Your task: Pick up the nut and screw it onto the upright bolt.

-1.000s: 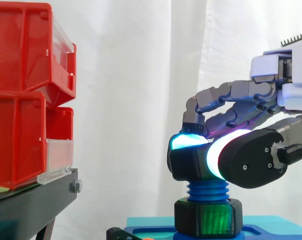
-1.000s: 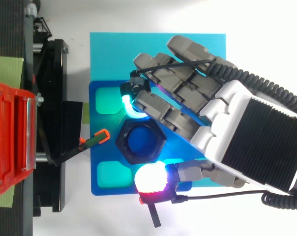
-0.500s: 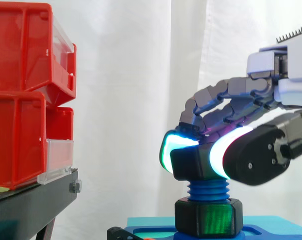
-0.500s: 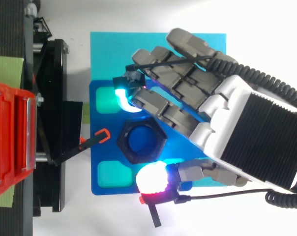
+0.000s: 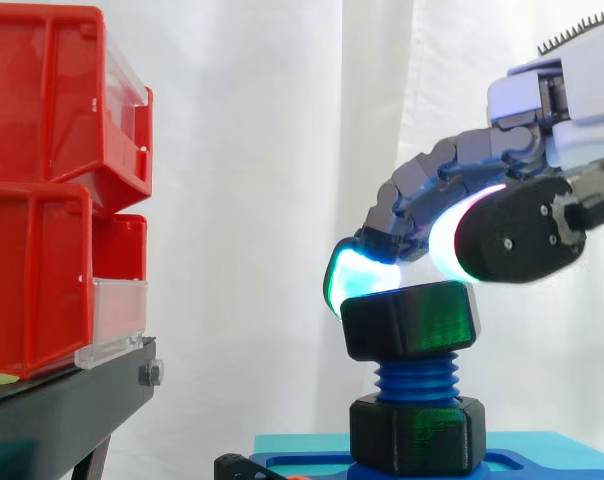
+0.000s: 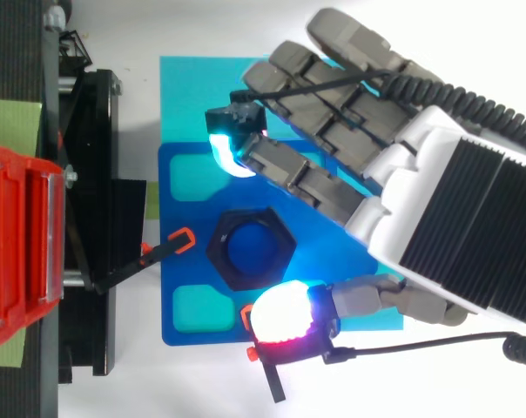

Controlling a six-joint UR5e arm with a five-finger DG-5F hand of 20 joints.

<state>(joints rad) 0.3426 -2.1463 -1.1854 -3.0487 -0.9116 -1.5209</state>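
The black hex nut (image 5: 410,320) sits on top of the upright blue bolt (image 5: 415,378), whose threads show below it. A second black nut (image 5: 414,432) sits lower on the bolt at the blue base (image 6: 189,270). From above, the bolt's blue end (image 6: 248,250) shows through the nut (image 6: 285,248). My hand (image 5: 512,230) hovers just above and to the right of the nut, fingers relaxed and clear of it. Its cyan-glowing fingertip (image 6: 228,152) is beyond the nut and the thumb pad (image 6: 283,315) is on the near side.
Red bins (image 5: 52,180) stack on a black stand (image 5: 62,410) at the left. An orange-tipped black rod (image 6: 178,239) reaches from the stand toward the base. The base lies on a light blue sheet (image 6: 193,87).
The hand let go of the nut and rose up. Its fingers spread wider. The nut stays on the bolt.
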